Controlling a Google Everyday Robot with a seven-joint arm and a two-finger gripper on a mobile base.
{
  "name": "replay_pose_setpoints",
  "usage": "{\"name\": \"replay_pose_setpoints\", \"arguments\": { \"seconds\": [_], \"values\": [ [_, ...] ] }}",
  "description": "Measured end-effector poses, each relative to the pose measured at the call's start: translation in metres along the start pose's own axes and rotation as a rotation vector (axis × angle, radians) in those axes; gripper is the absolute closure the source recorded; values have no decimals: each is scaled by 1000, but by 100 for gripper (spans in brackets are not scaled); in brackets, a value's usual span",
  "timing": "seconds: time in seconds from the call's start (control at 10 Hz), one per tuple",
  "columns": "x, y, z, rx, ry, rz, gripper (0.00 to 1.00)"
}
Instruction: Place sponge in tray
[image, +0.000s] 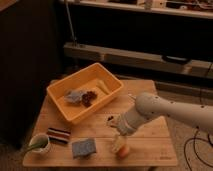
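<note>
While the hand (119, 141) hangs beside it, the sponge (83, 148) lies flat.

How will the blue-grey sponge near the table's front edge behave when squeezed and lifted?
The sponge looks like a flat, soft block, so it will probably compress and weigh little. Lying flat on the table, it is unlikely to roll. The gripper hangs to its right, over a small orange object.
</note>
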Motion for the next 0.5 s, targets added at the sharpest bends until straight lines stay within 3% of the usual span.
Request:
{"name": "replay_pose_setpoints", "arguments": {
  "seconds": [0.1,0.2,0.3,0.5],
  "values": [
    [-7,1,-1,6,61,-16,22],
    [-13,4,-2,19,89,-36,22],
    [-18,6,0,21,71,-60,22],
    [-26,13,8,2,-3,-105,22]
  ]
}}
